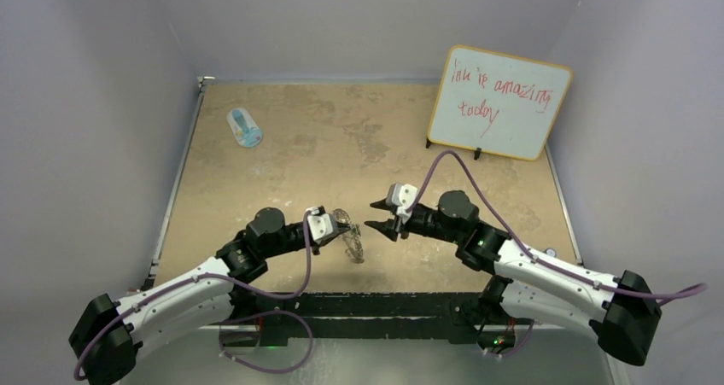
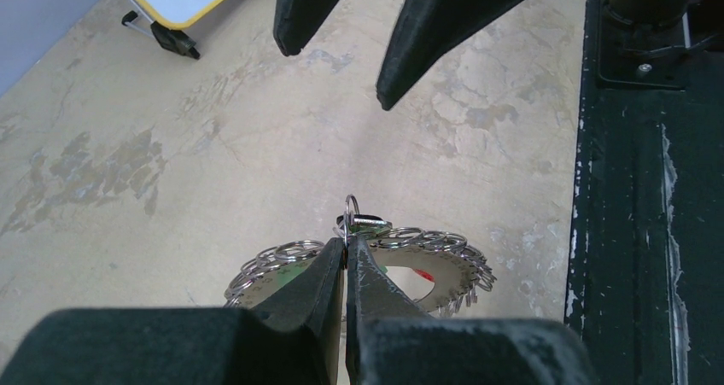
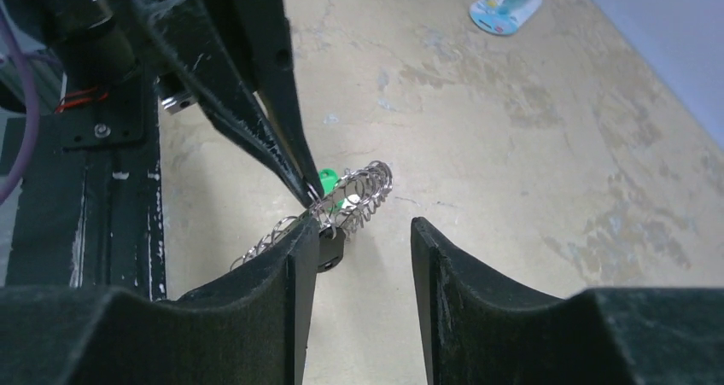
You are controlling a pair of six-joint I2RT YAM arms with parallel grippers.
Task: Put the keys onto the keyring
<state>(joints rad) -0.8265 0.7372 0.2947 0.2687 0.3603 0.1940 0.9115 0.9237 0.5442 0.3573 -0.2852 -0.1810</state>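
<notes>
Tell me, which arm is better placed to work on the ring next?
Probably the right. On the right arm the jaws stand open and empty beside the ring, facing it. On the left arm the jaws are shut on the ring's rim, holding it up, so it is busy.

Soft, even light; faint shadows

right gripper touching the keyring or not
Apart. In the left wrist view the right gripper, open, sits beyond the keyring, with bare table showing between its tips and the ring's rim.
</notes>
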